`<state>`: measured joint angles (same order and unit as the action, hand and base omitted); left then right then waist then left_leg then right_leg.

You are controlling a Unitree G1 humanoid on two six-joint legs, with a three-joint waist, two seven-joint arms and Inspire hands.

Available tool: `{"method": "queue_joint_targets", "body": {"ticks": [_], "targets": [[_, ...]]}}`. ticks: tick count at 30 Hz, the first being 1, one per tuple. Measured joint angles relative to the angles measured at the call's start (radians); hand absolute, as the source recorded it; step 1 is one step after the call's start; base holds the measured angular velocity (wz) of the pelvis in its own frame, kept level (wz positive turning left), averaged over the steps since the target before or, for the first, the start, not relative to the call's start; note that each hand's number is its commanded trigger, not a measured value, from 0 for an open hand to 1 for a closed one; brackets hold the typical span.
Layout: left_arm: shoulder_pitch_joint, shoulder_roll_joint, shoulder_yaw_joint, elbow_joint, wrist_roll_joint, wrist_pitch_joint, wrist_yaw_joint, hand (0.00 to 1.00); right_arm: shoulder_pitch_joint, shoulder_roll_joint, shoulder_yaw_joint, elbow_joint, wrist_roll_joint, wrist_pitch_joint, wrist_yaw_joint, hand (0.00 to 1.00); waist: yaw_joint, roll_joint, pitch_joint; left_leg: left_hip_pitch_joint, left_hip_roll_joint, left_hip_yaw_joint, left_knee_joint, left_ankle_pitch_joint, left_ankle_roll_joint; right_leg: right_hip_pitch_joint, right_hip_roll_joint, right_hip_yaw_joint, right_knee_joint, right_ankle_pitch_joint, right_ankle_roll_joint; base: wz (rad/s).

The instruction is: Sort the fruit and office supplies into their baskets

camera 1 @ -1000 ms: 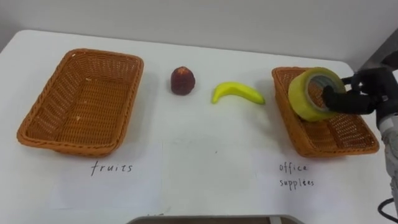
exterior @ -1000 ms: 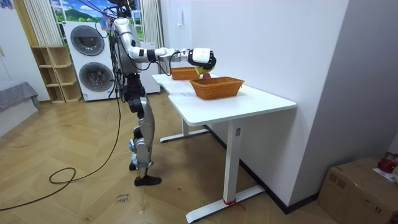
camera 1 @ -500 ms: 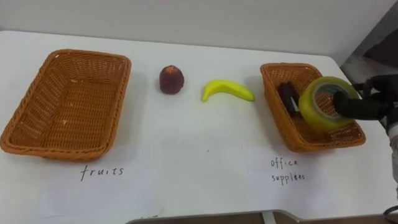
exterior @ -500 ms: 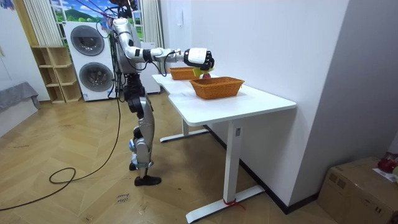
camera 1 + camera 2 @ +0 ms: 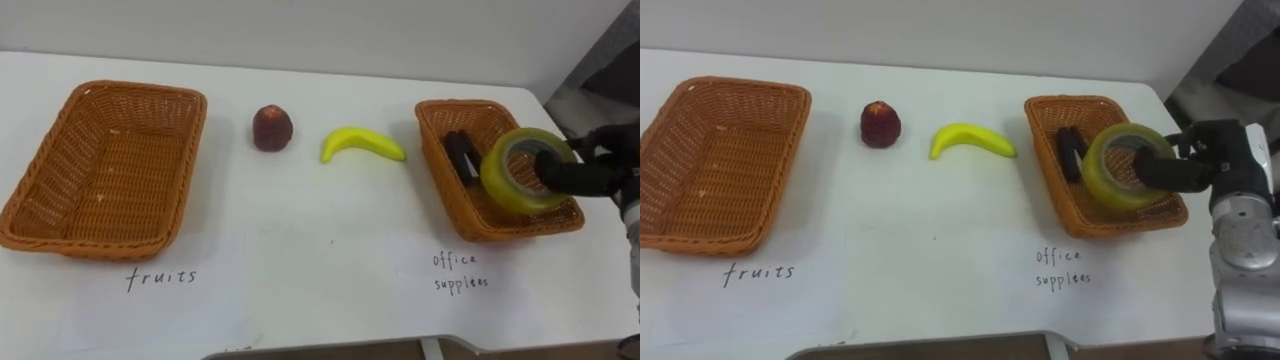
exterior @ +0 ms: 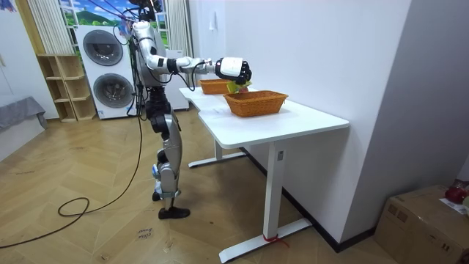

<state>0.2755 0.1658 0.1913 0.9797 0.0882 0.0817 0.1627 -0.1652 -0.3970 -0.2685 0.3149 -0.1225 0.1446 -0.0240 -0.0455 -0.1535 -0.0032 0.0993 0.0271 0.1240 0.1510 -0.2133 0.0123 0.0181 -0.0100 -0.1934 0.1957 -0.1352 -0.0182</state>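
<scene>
My right hand (image 5: 592,172) comes in from the right, shut on a yellow tape roll (image 5: 518,170), fingers curled through its hole. It holds the roll upright over the near right part of the office supplies basket (image 5: 431,150). A black item (image 5: 459,156) lies inside that basket at its left. On the white table between the two baskets lie a yellow banana (image 5: 362,145) and a dark red fruit (image 5: 272,128). The fruits basket (image 5: 100,160) at the left holds nothing. In the room view I stand at the table's long side with my right arm (image 6: 233,69) stretched over the near basket.
Paper sheets with handwritten labels lie in front of each basket: fruits (image 5: 160,278) and office supplies (image 5: 460,272). The table's (image 5: 320,230) right edge runs just past the office basket, with floor beyond. A wall stands behind the table.
The view has shifted a little. Relative to the office basket, my right hand has carried the tape roll from its left part to its near right part, uncovering the black item.
</scene>
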Motion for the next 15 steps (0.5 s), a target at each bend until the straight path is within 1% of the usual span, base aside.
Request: {"method": "queue_joint_targets", "body": {"ticks": [4,15], "targets": [[0.001,0.001,0.000,0.000,0.001,0.000,0.001,0.00,0.015,0.000,0.000,-0.002,0.006,0.000,0.001,0.00,0.006,0.000,-0.0002,0.000,0.000,0.000,0.000,0.000,0.000,0.000,0.000,-0.001,0.000,0.000,0.000,0.00],[0.003,0.003,0.000,0.000,0.001,0.004,0.002,0.00,0.016,0.000,0.000,-0.002,0.018,0.000,0.006,0.00,0.022,0.001,-0.0011,0.001,0.000,0.000,0.001,0.000,0.000,0.000,-0.001,-0.002,0.002,0.000,0.000,0.00]]}}
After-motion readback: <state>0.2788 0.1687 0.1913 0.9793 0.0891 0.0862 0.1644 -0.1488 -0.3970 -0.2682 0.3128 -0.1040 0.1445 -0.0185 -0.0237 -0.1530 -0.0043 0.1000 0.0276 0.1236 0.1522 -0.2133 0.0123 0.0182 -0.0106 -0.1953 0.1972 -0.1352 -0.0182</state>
